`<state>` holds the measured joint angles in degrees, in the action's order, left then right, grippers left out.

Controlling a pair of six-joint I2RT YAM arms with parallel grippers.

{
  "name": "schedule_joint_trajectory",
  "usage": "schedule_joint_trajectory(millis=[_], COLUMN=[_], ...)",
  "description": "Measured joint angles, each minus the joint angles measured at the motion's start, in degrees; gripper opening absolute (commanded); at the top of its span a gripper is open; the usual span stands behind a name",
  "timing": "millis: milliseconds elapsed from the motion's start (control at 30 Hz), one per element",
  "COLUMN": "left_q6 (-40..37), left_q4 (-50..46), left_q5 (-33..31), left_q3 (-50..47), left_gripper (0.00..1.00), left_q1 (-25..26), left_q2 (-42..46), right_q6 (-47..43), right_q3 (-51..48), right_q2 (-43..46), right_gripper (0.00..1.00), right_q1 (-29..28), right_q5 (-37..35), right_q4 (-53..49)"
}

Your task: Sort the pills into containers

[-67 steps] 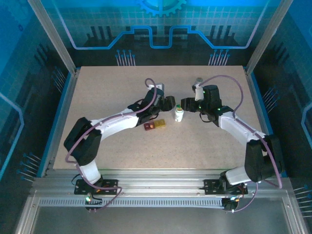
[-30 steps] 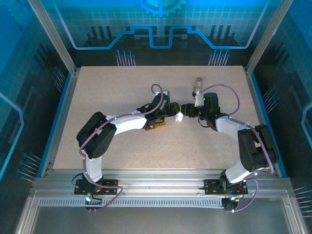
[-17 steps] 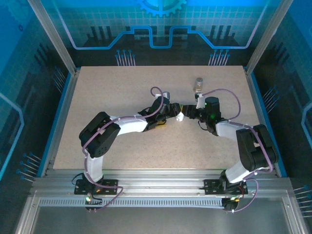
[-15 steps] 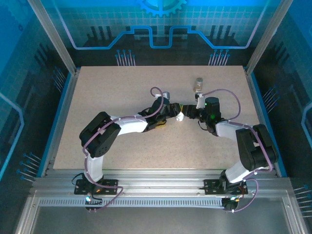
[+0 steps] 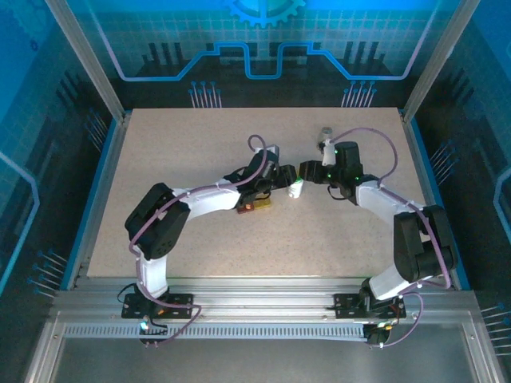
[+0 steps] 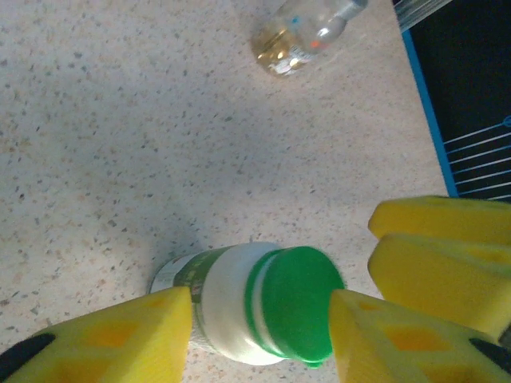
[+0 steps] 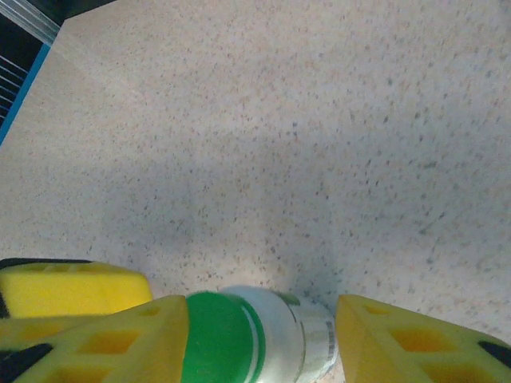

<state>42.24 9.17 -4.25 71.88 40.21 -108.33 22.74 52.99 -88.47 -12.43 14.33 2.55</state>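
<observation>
Flanking white bottle (image 5: 295, 190): left end effector (image 6: 262, 317), right end effector (image 7: 262, 321), mid-table.

A speckled beige tabletop (image 5: 176, 152) runs from 6 o'clock back to 12 o'clock in the overhead view. A blue edging strip (image 5: 96, 195) lines its side at 9 o'clock. Ribbed aluminium rails (image 5: 263, 307) cross the near edge at 6 o'clock. At 12 o'clock stands a blue back panel (image 5: 343, 36) with a grid, circuit-like lines and a gear emblem (image 5: 263, 9). Slanted aluminium posts rise at 10 o'clock (image 5: 84, 60) and 2 o'clock (image 5: 443, 60). Clusters of thin pins (image 5: 206, 96) stand along the rear edge.
</observation>
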Motion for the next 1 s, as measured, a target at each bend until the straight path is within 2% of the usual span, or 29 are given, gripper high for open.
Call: schedule_joint_trajectory(millis=[133,200,433,667,733,800,833,900,1000], left_q6=[-1.40,-2.75,-8.09,-11.82,-12.35,-12.44,-12.41,-12.41,-12.44], left_q4=[-1.38,-1.38,-2.69,-8.09,-9.31,-9.84,-10.05,-10.43,-10.64], left_q5=[0.31,0.04,-5.57,-12.72,-14.08,-15.02,-15.28,-15.72,-16.13], left_q3=[-0.13,-2.21,-18.75,-34.64,-37.11,-39.04,-39.89,-41.31,-43.06], left_gripper=[0.58,0.66,0.73,0.76,0.76,0.76,0.76,0.76,0.76], left_q1=[-0.66,-1.09,-2.89,-4.11,-4.11,-4.11,-4.11,-4.11,-4.11], left_q2=[5.09,9.99,31.69,50.93,54.99,57.99,59.12,60.50,61.18], right_q6=[-2.23,-3.52,-7.67,-8.90,-8.90,-8.94,-8.81,-8.52,-8.57], right_q3=[5.44,7.98,15.72,21.62,22.56,23.02,23.32,24.00,25.68], right_q2=[0.70,1.27,-0.90,-10.67,-13.62,-16.02,-16.94,-18.47,-19.39], right_gripper=[0.74,0.81,0.84,0.85,0.82,0.74,0.69,0.52,0.43], right_q1=[-0.28,-1.31,-9.38,-13.38,-14.10,-14.60,-14.75,-14.91,-14.95], right_q5=[-2.82,-5.73,-15.28,-21.03,-22.29,-23.10,-23.17,-23.63,-24.30], right_q4=[-6.54,-10.73,-21.73,-29.09,-30.71,-32.15,-32.96,-33.97,-35.12])
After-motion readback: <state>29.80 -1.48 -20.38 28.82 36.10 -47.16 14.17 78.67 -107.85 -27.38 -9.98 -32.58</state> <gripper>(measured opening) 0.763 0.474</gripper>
